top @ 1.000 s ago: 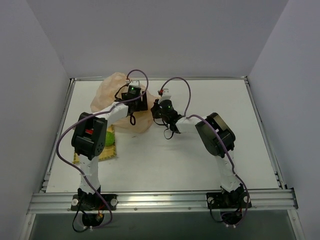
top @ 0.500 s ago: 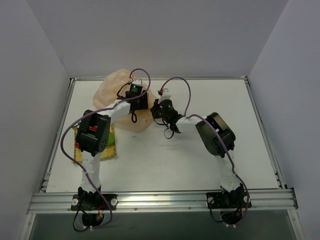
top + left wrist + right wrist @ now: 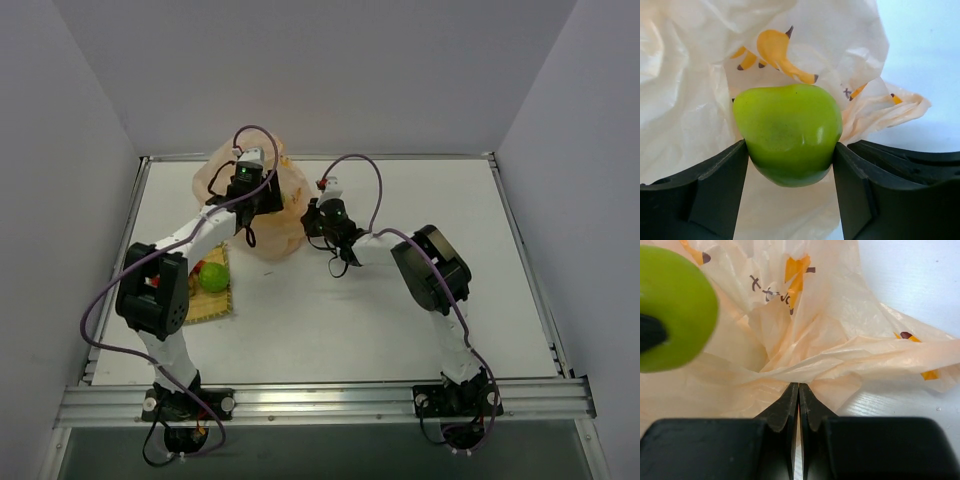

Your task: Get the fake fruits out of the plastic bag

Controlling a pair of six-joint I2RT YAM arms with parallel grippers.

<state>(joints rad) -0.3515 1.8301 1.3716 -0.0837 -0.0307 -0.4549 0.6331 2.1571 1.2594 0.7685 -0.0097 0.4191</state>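
Note:
My left gripper [image 3: 790, 152] is shut on a glossy lime-green fruit [image 3: 787, 132], held just in front of the crinkly pale-orange plastic bag [image 3: 685, 100]. In the top view the left gripper [image 3: 246, 184] hangs over the bag [image 3: 270, 225] at the back left of the table. My right gripper [image 3: 799, 386] is shut on a fold of the bag's edge [image 3: 850, 355], to the right of the bag in the top view [image 3: 312, 218]. The held green fruit also shows in the right wrist view [image 3: 675, 305]. A second green fruit [image 3: 212, 277] lies on the mat. Red fruits show there too.
A square yellow woven mat [image 3: 207, 303] lies at the left, in front of the bag, beside the left arm's elbow. The white table [image 3: 400, 320] is ringed by a raised metal rim, with grey walls close on all sides.
My left gripper has moved left and farther back over the bag. The left arm's elbow has swung left, uncovering the green fruit on the mat. The right arm has stayed put.

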